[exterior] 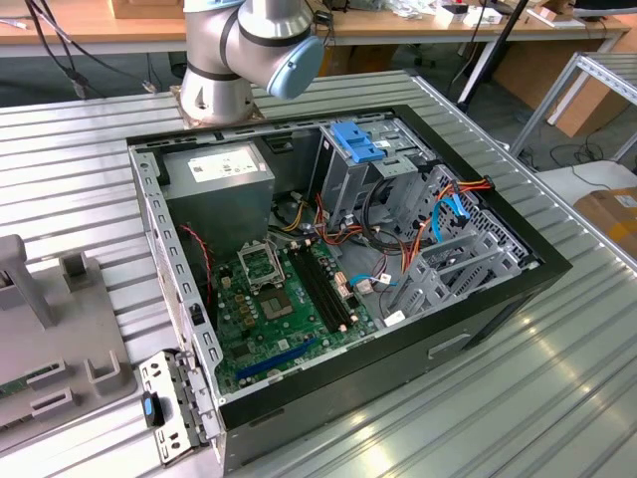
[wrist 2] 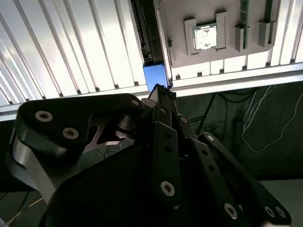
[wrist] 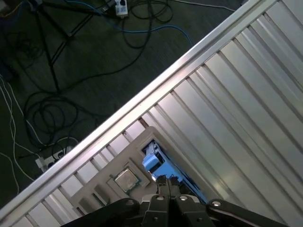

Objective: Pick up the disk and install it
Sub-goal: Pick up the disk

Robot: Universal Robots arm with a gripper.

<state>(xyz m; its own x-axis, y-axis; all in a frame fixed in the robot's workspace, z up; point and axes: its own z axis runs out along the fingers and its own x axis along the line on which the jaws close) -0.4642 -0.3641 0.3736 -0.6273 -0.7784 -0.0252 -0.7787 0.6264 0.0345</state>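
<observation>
- I saw the claw [wrist 2: 162,92] in both wrist views, its black fingers drawn together at the tips with no gap visible between them.
- I could not tell whether the tips pinched the disk [wrist 2: 154,75] or only hovered over it.
- The disk [wrist: 152,163] stood on its narrow edge, tight against one long side of the grey tray [wrist 2: 222,12]. Its dark body ran along that side, and its blue end lay level with a corner of the tray.
- In the second wrist view, a square silver chip [wrist 2: 204,37] sat in a raised frame on the tray, a short way in from the disk's side.
- The tray rested on the ribbed metal table [wrist 2: 71,47], close to the table's edge. Past that edge, the first wrist view showed loose cables [wrist: 47,113] on a dark floor.
- In the exterior view, the tray [exterior: 60,339] lay at the exterior view's left, with the open computer case [exterior: 518,289] beside it toward the exterior view's right.
- The arm's base [exterior: 214,95] stood beyond the case from the tray, at the case's far rim.
</observation>
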